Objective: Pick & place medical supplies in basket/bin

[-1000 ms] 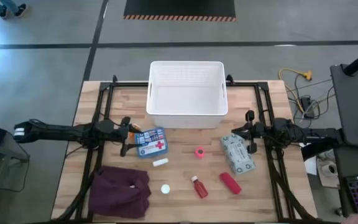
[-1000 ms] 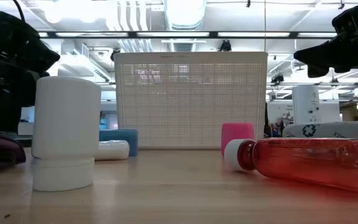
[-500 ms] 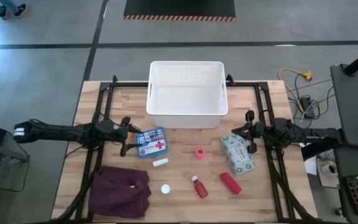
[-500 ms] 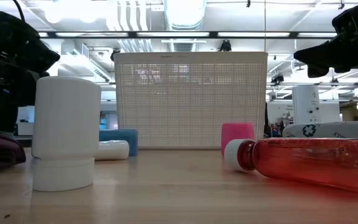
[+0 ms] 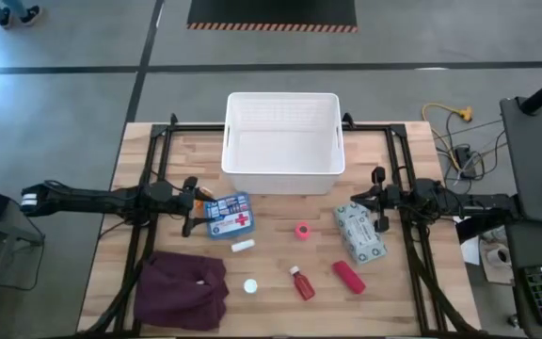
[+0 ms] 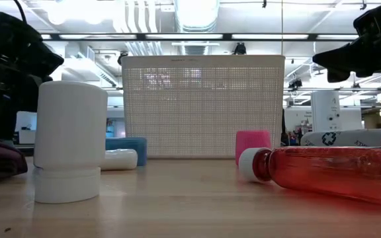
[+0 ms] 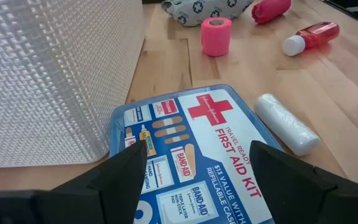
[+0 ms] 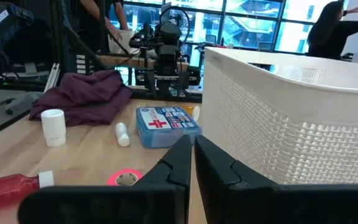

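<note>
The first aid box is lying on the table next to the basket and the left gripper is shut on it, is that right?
Not quite. The first aid box does lie on the table next to the basket, but the left gripper is open, not shut on it. The left wrist view shows its fingers spread apart above the box lid, gripping nothing.

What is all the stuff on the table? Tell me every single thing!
basket: 1, white, far middle of the table
first-aid box: 1, blue with red cross, at the left end effector
white roll: 1, white, in front of the box
pink tape roll: 1, pink, centre
patterned packet: 1, grey-green, right
red bottle: 1, red, white cap, near edge
red tube: 1, red, beside the bottle
white bottle: 1, white, beside the cloth
cloth: 1, maroon, near left
left end effector: open, over the box
right end effector: shut, by the packet
</note>
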Controlling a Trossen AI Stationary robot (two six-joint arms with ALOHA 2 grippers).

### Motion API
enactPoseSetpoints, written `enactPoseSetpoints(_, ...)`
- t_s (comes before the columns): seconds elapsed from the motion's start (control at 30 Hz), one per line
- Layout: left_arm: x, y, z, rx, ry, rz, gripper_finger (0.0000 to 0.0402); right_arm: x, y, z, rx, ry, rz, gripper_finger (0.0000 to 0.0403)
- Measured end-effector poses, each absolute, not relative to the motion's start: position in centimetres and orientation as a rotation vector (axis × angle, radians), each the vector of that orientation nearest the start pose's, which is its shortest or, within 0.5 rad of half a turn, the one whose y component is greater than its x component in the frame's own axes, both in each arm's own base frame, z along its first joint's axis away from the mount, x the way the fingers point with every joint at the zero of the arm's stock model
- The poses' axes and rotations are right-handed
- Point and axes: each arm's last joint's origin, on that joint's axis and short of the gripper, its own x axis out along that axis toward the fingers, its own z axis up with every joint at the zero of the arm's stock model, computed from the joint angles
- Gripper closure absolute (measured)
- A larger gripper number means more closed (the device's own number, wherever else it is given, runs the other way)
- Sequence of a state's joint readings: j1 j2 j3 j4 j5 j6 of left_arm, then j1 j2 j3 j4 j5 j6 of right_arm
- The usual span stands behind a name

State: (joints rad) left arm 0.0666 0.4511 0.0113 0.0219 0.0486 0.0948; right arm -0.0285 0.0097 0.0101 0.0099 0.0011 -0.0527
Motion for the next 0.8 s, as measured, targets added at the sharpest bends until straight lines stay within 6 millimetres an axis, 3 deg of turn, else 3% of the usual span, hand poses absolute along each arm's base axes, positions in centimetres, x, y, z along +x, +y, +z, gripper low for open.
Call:
enactPoseSetpoints(0.13, 11.8, 0.6, 12.9, 0.069, 0.418, -0.002, 0.0134, 9.8, -0.3, 16.9, 0.030, -0.034, -0.028, 0.0390)
enactPoseSetpoints(0.4, 11.8, 0.6, 12.9, 0.070, 0.418, -0.002, 0.0134, 9.8, -0.3, 17.5, 0.733, -0.098, 0.006, 0.0390)
enactPoseSetpoints(0.63, 11.9, 0.8, 13.1, 0.123, 0.398, 0.027, 0.0134, 9.6, -0.3, 18.9, 0.829, -0.246, 0.051, 0.0390)
enactPoseSetpoints(0.8, 12.4, 0.7, 14.8, -0.235, 0.209, 0.046, 0.0134, 9.5, -0.5, 19.2, 0.877, -0.309, -0.009, 0.0390)
